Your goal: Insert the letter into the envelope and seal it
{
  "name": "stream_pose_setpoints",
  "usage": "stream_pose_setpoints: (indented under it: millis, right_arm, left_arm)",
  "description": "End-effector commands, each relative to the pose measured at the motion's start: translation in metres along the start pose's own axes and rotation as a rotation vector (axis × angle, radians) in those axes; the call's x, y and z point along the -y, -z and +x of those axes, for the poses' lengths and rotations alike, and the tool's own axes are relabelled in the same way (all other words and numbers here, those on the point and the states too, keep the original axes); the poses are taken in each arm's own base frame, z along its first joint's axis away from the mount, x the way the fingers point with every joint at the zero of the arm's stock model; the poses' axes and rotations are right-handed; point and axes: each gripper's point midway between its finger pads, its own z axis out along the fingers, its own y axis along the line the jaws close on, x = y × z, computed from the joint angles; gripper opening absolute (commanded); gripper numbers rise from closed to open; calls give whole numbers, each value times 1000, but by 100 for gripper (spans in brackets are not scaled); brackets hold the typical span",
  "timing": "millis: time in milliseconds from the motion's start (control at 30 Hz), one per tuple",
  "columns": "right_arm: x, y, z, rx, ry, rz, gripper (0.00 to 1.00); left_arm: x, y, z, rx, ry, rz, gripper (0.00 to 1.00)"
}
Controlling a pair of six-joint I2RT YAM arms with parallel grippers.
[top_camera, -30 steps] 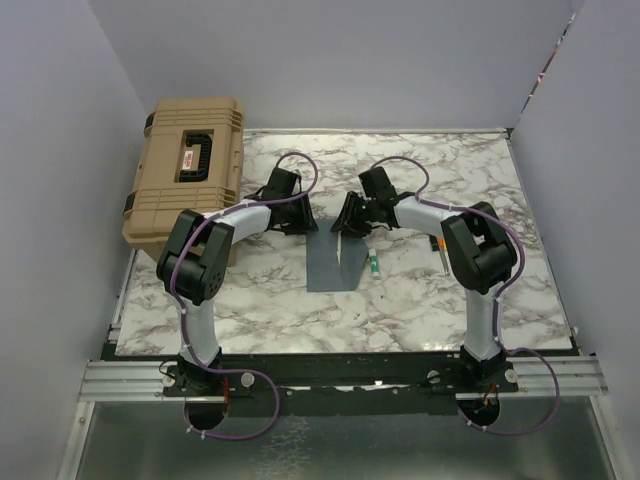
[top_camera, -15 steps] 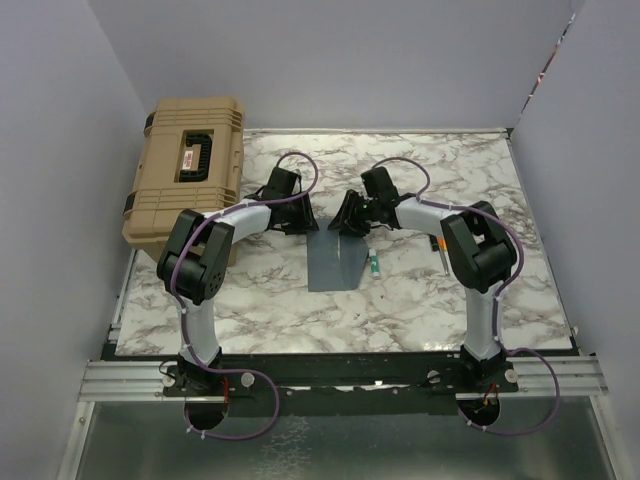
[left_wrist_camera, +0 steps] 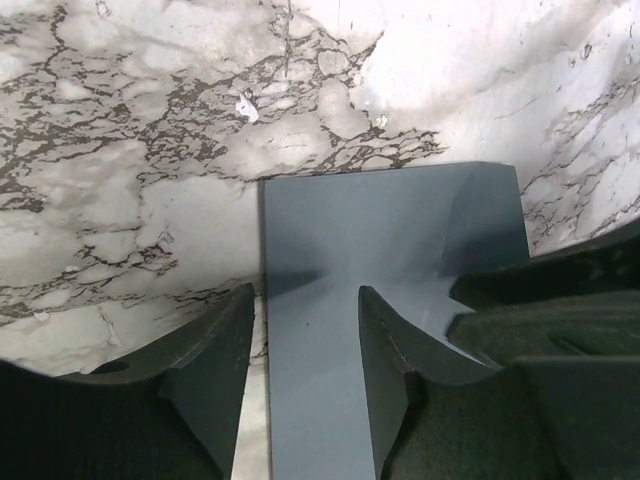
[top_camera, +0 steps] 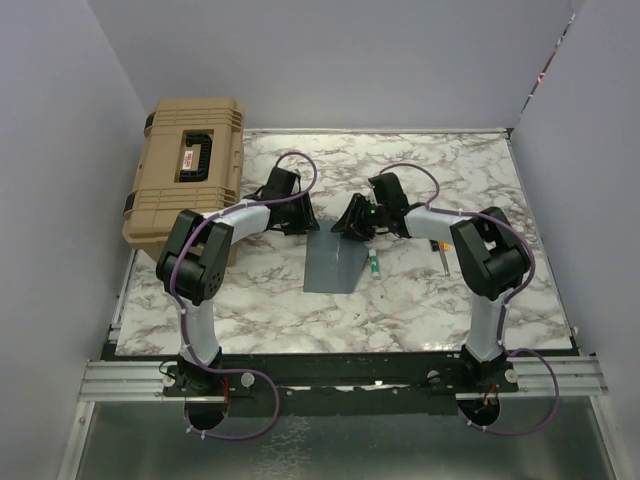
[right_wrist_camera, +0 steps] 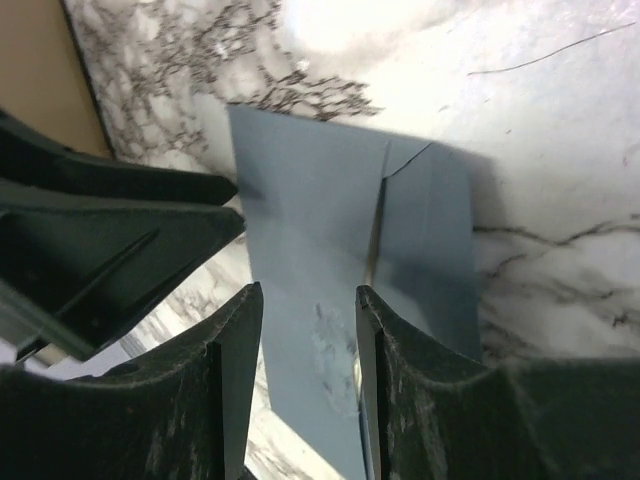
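The slate-blue envelope [top_camera: 333,266] lies flat on the marble table between the two arms. Its flap runs along the right long side. My left gripper [top_camera: 301,223] hovers low over the far left corner, jaws open, with the envelope [left_wrist_camera: 380,240] running under and between the fingers [left_wrist_camera: 215,365]. My right gripper [top_camera: 352,222] is open over the flap. In the right wrist view a smeared patch on the envelope [right_wrist_camera: 300,250] lies between the fingers [right_wrist_camera: 378,370]. The letter is hidden; only a thin pale sliver shows along a seam.
A big tan hard case [top_camera: 187,170] stands at the far left edge of the table. A small green-and-white stick [top_camera: 373,264] lies just right of the envelope, and an orange pen-like item [top_camera: 443,256] lies near the right arm. Grey walls close in three sides.
The right arm has swung slightly right and its jaws have widened. The envelope has gone from creased to flatter, and its near end has shifted a little left.
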Motion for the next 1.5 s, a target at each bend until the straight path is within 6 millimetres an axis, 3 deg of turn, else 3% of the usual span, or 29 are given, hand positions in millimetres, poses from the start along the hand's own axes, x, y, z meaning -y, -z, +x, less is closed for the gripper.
stream_pose_setpoints:
  millis: [0,133,300,400,533,633,867,1067,1300,1467]
  right_arm:
    - [-24,32,-14,71,79,-27,47]
    - [-22,54,-13,99,101,25,47]
    - [15,85,-9,139,122,246,47]
    - [40,105,1,134,139,369,48]
    - [56,121,21,72,190,423,55]
    - [61,123,34,20,211,415,55]
    - [69,112,53,-57,234,442,55]
    - [80,103,63,-98,228,519,48]
    - [91,97,58,-50,231,585,39]
    - [90,91,51,50,220,532,23]
  left_arm:
    - [-2,16,-1,10,-8,-21,49]
    - [-1,27,-5,25,-23,-38,52]
    - [2,46,-15,71,-47,-53,60]
    - [4,62,-28,131,-75,-79,68]
    - [6,85,-45,209,-109,-111,86]
    - [12,93,-49,225,-115,-97,99]
    - [13,102,-55,259,-133,-107,99]
    - [13,97,-47,227,-135,-79,99]
    - [14,98,-47,231,-115,-73,99]
    - [38,97,-42,192,-114,56,94]
